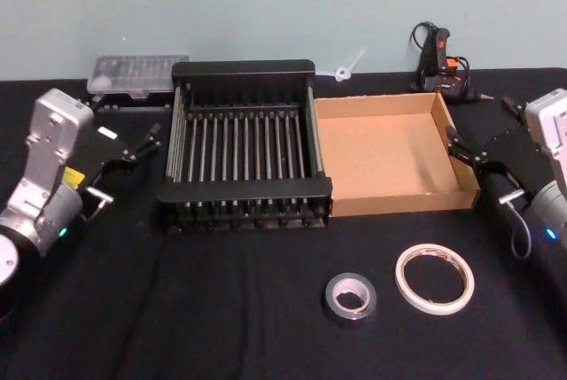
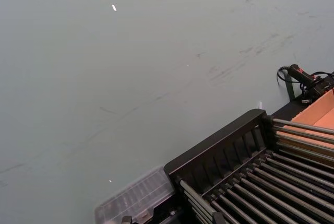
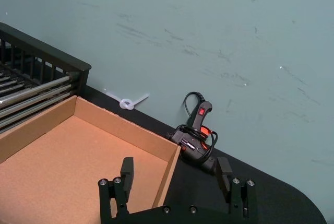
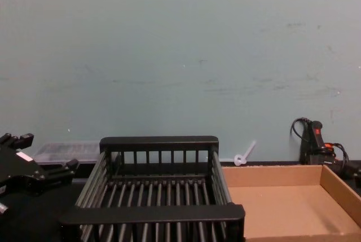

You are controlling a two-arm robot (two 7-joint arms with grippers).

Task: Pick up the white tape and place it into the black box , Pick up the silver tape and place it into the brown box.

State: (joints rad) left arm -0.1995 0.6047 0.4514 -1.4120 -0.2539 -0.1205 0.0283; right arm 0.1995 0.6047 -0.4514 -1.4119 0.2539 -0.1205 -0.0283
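Two rolls are lying flat on the black table [image 1: 221, 309] in front of me: the white tape [image 1: 434, 279] is sitting at about five o'clock from the table's middle, and the silver tape [image 1: 350, 296] is lying just beside it toward nine o'clock, the two close but apart. Beyond them, toward twelve o'clock, the brown box [image 1: 390, 154] is resting with its open cardboard floor bare, and the black box [image 1: 244, 145] is standing against its nine o'clock wall, touching or nearly so, its barred bottom holding nothing. I am holding my right gripper [image 1: 474, 157] off the three o'clock side of the brown box, hovering by its wall, and my fingers [image 3: 127, 171] are standing apart with nothing between them. I am keeping my left gripper [image 1: 131, 154] off the nine o'clock side of the black box, clear of it, fingers spread and empty. Farther back, a clear plastic case [image 1: 137, 73] is lying at eleven o'clock and a black glue gun [image 1: 438, 61] is standing at one o'clock near the wall.
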